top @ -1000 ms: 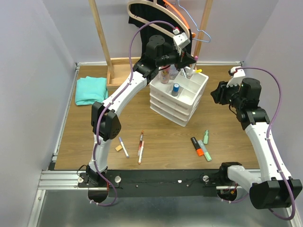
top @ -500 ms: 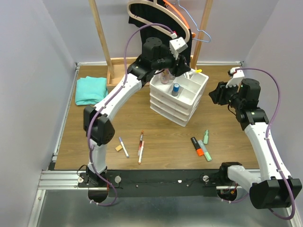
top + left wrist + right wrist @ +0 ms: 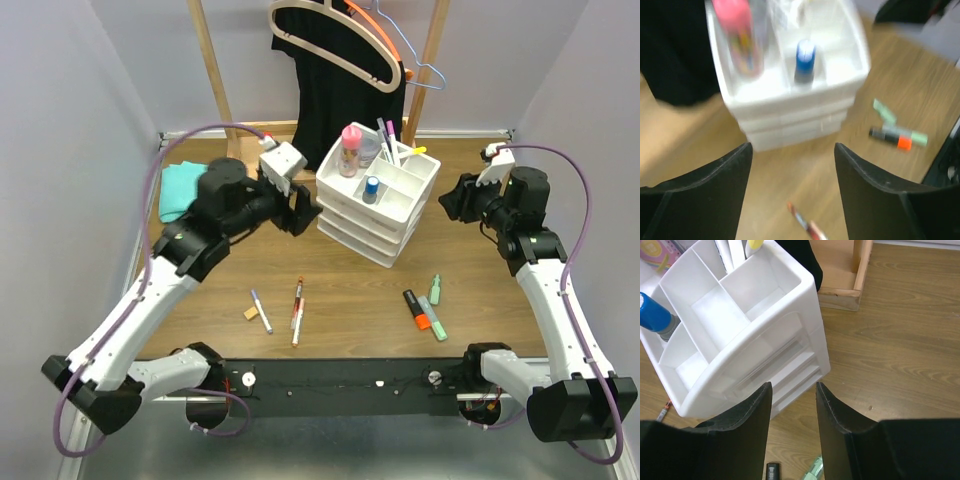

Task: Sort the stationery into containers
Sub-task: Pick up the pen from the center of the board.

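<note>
So from my remote seat, both claws are released and carrying nothing. The left gripper (image 3: 306,212) hangs just left of the white organiser (image 3: 372,236) with its fingers spread wide. Its wrist view is blurry, but the gap between the fingers shows only bare wood, the drawer fronts and the red-and-white pen lying on the table. The right gripper (image 3: 450,200) hovers off the organiser's right side with its fingers a moderate way apart. Its wrist camera looks down on the divided tray, and nothing sits in the gap. Up in that tray, the pink-capped bottle (image 3: 350,150) stands upright in the back-left compartment and the blue-capped tube (image 3: 371,188) stands in the next compartment toward me. A bunch of slim pens (image 3: 388,140) and a yellow-capped marker (image 3: 416,152) lean in the back compartments. The rest of the stationery lies on the table (image 3: 340,270) in front of the organiser. On the left is a white pen (image 3: 261,311) with the tan eraser (image 3: 251,313) touching or just beside it, can't tell which, and a red-and-white pen (image 3: 297,310) lies near those. Over on the right, an orange highlighter (image 3: 416,310) lies right beside a green highlighter (image 3: 437,324), with a second green highlighter (image 3: 435,289) just behind them. The teal cloth (image 3: 176,190) sits at the far left, partly hidden behind my left arm, and the wooden rack (image 3: 212,70) with its hangers (image 3: 330,50) stands at the back.
</note>
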`<state>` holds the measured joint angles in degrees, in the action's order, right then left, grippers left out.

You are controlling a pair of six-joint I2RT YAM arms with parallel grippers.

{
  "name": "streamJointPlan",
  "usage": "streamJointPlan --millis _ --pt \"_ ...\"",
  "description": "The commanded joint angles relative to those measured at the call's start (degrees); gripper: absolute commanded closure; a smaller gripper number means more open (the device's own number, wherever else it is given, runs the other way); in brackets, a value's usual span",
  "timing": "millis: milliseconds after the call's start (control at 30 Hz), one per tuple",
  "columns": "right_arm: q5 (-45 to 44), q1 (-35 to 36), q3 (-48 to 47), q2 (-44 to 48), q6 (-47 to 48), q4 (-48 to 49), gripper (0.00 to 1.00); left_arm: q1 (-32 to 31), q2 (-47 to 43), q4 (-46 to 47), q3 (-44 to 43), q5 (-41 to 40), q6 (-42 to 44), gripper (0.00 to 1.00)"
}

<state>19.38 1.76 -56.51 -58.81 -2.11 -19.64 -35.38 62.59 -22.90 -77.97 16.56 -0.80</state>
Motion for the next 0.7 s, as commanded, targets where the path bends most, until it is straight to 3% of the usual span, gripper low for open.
streamJointPlan --millis 0,233,433,533,667 --pt "1.3 -0.4 1.4 0.2 -1.9 1.3 0.52 0.1 5.5 -19.2 11.3 -6.4 -3.9 0.28" --pt "4.4 -0.5 1.5 0.4 -1.2 -0.2 0.52 0.1 5.7 -19.0 24.3 -2.5 -3.8 0.33" --pt "7.5 -0.5 1.6 1.7 -3.1 -4.2 0.53 0.1 11.1 -21.2 22.4 -4.4 -4.5 0.39" --pt "8.7 -0.4 1.4 2.3 -3.3 -5.1 0.54 3.5 11.9 -25.1 20.6 -7.4 -8.2 0.40" --pt "7.7 -0.4 1.2 1.9 -4.0 -4.1 0.53 17.9 15.4 -31.8 21.9 -2.1 -18.0 0.43"
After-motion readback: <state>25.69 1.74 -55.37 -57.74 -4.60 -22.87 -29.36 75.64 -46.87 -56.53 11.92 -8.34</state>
